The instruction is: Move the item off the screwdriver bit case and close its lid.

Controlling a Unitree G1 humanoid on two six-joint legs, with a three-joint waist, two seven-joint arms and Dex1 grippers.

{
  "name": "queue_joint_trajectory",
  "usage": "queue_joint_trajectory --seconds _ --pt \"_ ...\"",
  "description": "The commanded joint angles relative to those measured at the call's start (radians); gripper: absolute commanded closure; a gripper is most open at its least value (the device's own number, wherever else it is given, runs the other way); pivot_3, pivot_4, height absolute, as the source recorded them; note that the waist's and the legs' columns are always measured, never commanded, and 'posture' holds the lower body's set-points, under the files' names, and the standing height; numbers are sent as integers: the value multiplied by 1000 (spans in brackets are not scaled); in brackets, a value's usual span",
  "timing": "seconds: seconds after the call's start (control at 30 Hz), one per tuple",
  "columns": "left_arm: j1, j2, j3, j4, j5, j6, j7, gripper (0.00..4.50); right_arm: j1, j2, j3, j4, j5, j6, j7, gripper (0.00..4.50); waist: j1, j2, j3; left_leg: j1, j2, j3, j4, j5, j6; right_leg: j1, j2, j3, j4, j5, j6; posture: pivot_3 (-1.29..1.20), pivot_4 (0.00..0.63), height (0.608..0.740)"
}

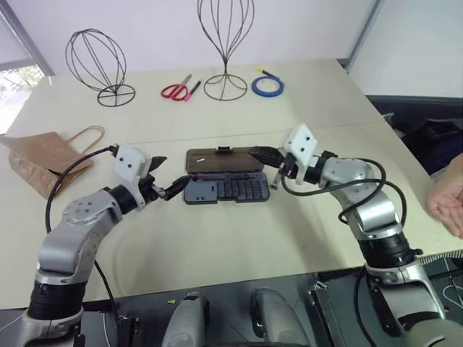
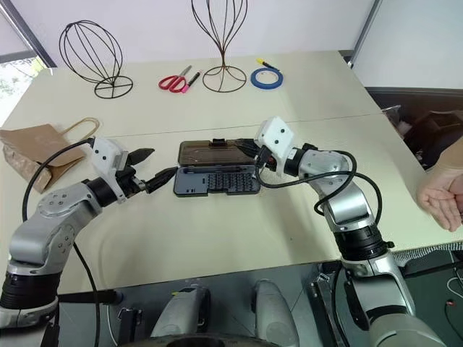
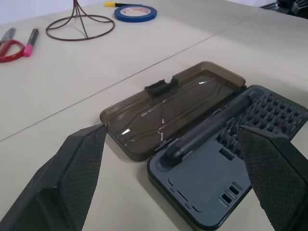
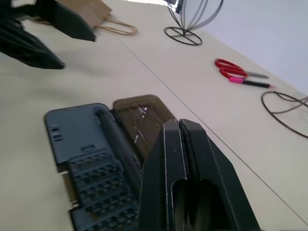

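Two grippers flank the flat grey case (image 1: 226, 189) (smoky lid (image 1: 223, 160) open): left (image 1: 163, 177) spread, right (image 1: 262, 155) pinched.

Lab: bare table (image 1: 239, 238), white partitions (image 1: 304, 29)

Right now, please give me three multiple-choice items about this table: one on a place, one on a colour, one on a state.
1. Where is the paper bag?
A. on the bit case
B. on the table, on the robot's left
C. in the right claw

2. What colour is the tape roll?
A. blue
B. red
C. green

3. How is the lid of the bit case?
A. shut
B. missing
C. open, lying flat

Answers: 1 B, bag lies apart from the case; 2 A, blue ring; 3 C, bits exposed.
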State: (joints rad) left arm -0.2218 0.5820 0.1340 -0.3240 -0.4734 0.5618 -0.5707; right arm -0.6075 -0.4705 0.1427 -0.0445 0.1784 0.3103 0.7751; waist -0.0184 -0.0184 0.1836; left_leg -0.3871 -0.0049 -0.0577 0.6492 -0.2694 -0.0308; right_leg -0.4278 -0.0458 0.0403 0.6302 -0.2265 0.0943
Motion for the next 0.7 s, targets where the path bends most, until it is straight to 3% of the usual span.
queue_joint_trajectory --seconds 0.03,0.1,0.3,0.53,0.7 --pt "-25 -11 12 -4 19 -33 15 0 -87 26 4 81 -19 -27 -5 3972 0 0 0 0 0 0 0 0 0 0 0 0 0 0 0 0 150 740" --pt "-33 -19 10 3 29 -38 22 0 -122 31 21 150 -48 -58 5 3189 1 0 0 0 0 0 0 0 0 0 0 0 0 0 0 0 150 740" --pt "-33 -37 5 -2 46 -45 31 0 -295 54 75 486 -126 -192 69 56 0 0 0 0 0 1 0 0 0 0 0 0 0 0 0 0 150 740" --pt "-31 -45 -8 -19 48 -39 22 0 -547 133 70 990 -176 -332 126 56 -5 1 1 0 0 1 -1 0 0 -1 0 0 0 0 0 0 150 740" --pt "-29 -51 -10 -26 52 -38 27 0 -658 176 56 1232 -212 -350 121 56 -6 2 1 0 0 1 -2 0 0 -1 -1 0 0 0 0 0 150 740"
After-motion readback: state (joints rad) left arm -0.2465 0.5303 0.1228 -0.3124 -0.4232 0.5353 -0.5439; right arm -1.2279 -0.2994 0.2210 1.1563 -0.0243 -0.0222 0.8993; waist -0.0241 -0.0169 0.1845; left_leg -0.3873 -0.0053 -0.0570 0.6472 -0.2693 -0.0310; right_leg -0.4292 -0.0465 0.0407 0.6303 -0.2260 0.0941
